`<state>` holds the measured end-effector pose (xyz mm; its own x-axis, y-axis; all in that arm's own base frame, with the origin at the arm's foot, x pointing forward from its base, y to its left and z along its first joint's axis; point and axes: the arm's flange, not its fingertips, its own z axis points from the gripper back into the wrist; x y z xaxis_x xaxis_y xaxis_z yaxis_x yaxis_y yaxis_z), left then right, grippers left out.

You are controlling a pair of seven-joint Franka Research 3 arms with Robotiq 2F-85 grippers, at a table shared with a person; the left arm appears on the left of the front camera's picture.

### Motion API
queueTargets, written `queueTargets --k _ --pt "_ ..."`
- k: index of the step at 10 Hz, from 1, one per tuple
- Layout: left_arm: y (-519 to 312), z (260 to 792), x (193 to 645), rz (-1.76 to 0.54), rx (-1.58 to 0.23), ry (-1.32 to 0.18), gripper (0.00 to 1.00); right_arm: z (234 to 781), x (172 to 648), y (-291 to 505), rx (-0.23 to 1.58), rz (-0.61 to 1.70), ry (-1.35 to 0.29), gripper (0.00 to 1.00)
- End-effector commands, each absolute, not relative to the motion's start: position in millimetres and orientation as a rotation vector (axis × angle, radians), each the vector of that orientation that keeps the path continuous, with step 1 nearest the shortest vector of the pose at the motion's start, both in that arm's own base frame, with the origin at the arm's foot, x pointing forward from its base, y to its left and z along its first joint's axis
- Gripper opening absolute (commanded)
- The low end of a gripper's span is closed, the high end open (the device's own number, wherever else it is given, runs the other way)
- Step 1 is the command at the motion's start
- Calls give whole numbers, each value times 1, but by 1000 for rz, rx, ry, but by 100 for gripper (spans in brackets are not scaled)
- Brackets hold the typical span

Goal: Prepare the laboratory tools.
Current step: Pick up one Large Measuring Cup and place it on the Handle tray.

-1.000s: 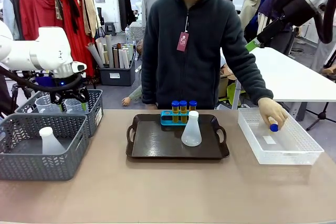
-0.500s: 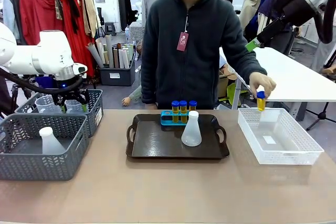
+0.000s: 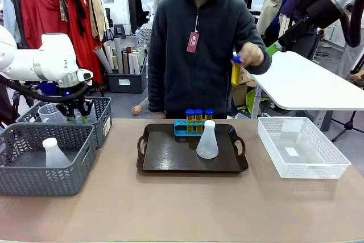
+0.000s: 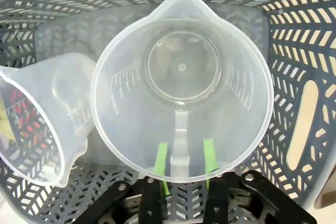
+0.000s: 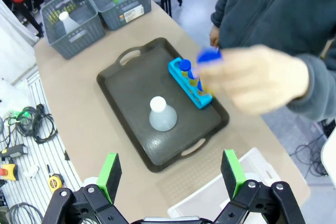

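The left arm comes in at the left edge of the front view, wrist bent downward, with the left gripper (image 3: pixel 77 116) lowered into the far grey basket (image 3: pixel 103 119). In the left wrist view the left gripper (image 4: pixel 185 161) rises from the bottom edge. Its 2 green pads stand narrow on either side of the handle of a clear measuring beaker (image 4: pixel 181 82). They are seen through the beaker's wall, so I cannot tell whether they press the handle.

That beaker fills the middle of the frame, upright, spout toward the top. A second beaker (image 4: pixel 37 124) sits tilted just beside it at the left, in the same basket.

The right arm hangs high at the upper right, and the right gripper (image 5: pixel 171 174) has its jaws spread wide above the table, holding nothing.

The person's hand (image 3: pixel 250 55), raised at chest height in the upper middle, holds an amber tube (image 3: pixel 236 72) with a blue cap, well above the table.

On the black tray (image 3: pixel 170 160) at centre, the blue rack (image 3: pixel 183 127) stands at the far edge with 3 capped tubes (image 3: pixel 198 116) in it. The conical flask (image 3: pixel 207 140) stands upright just in front.

The near grey basket (image 3: pixel 34 177) at lower left holds a second flask (image 3: pixel 54 153). A white bin (image 3: pixel 327 166) lies at the right.
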<state>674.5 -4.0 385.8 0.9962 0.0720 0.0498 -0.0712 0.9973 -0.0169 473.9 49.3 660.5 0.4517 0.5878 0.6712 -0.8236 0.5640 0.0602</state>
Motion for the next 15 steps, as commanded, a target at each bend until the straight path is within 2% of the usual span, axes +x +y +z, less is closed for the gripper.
queueTargets --k 1,6,8,11,15 --pt "-1 391 669 74 1 -50 0 662 473 50 411 908 -652 100" --pt "-6 409 659 71 -37 -34 0 662 473 50 411 908 -652 100" --pt "-14 454 650 45 -54 -30 0 662 473 50 411 908 -652 100" --pt "-23 562 629 -44 43 -90 0 662 473 50 411 908 -652 100" --pt "-49 675 591 -265 4 -159 0 662 473 50 411 908 -652 100"
